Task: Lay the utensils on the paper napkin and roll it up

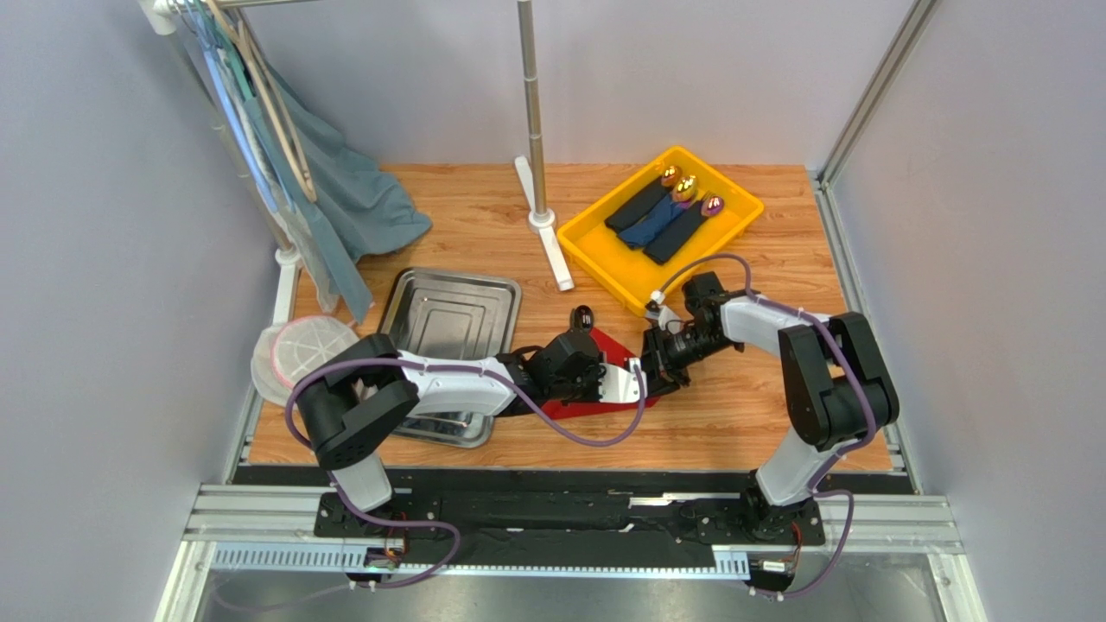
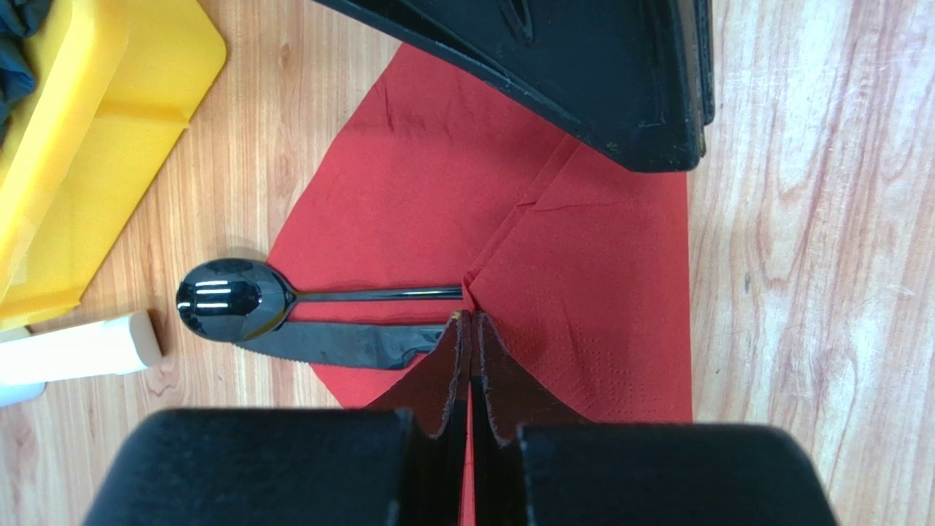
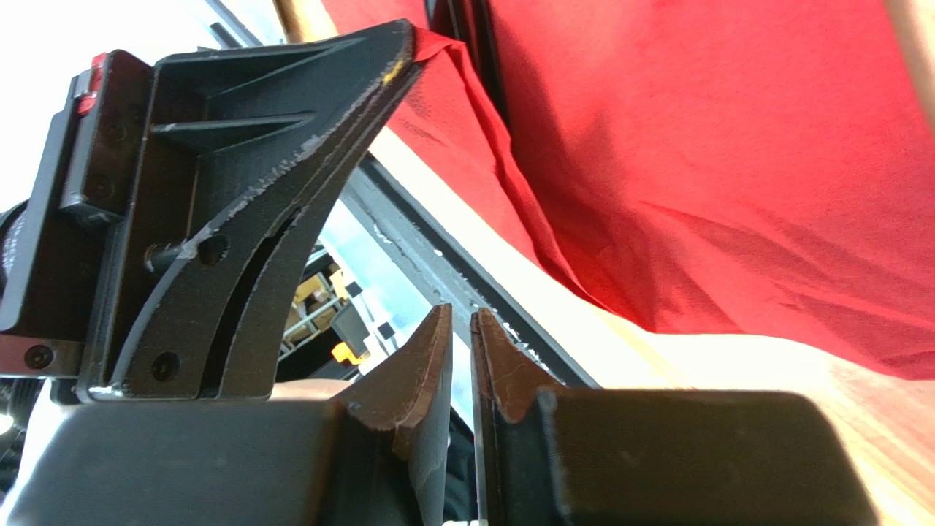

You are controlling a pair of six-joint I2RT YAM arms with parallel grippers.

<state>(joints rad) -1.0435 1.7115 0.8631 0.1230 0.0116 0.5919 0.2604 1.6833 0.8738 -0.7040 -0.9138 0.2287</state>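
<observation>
The red paper napkin (image 2: 615,274) lies on the wooden table, with a flap folded over the handles of the utensils. A black spoon (image 2: 231,298) and a black knife (image 2: 340,342) stick out from its back edge. My left gripper (image 2: 472,318) is shut on a pinched fold of the napkin. In the top view it (image 1: 639,380) is over the napkin's (image 1: 608,350) middle. My right gripper (image 3: 461,318) is shut and empty, right beside the left one (image 1: 653,353). From the right wrist the napkin (image 3: 724,164) hangs from the left gripper's fingertip (image 3: 401,49).
A yellow bin (image 1: 597,240) with dark rolled napkins stands at the back right. A steel tray (image 1: 448,311) lies to the left under my left arm. A white pole stand (image 1: 552,246), a clear container (image 1: 299,357) and hanging clothes (image 1: 351,195) are behind.
</observation>
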